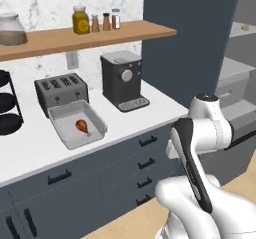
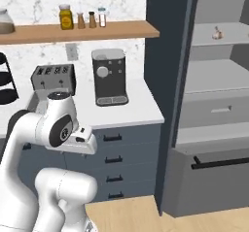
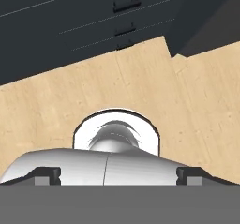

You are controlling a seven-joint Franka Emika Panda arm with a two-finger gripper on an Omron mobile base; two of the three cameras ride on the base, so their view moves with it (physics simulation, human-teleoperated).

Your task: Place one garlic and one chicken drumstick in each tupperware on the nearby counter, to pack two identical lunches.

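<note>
On the far left of the left base view we see a black tiered rack standing on the white worktop, and above it a wooden wall shelf carrying a glass jar at its left end and a yellow jar with three small shakers further right. Next along the worktop stands the dark slotted toaster, and just in front of it the rectangular tupperware, a light-grey tray with a flared rim. One chicken drumstick lies inside that tray, near its middle, plump end toward the back. Right of the toaster stands a dark coffee machine. Below the worktop run blue-grey drawers with black handles.

Further right our white arm is folded over the wooden floor, beside the drawers.

In the right base view, to the right of the worktop's end, we see an open fridge with shelves inside; one garlic sits on the upper shelf, well apart from the tray.

In the hand view our tool points down at the floor, with its two dark tips spread wide, one at each side, and nothing between them.
</note>
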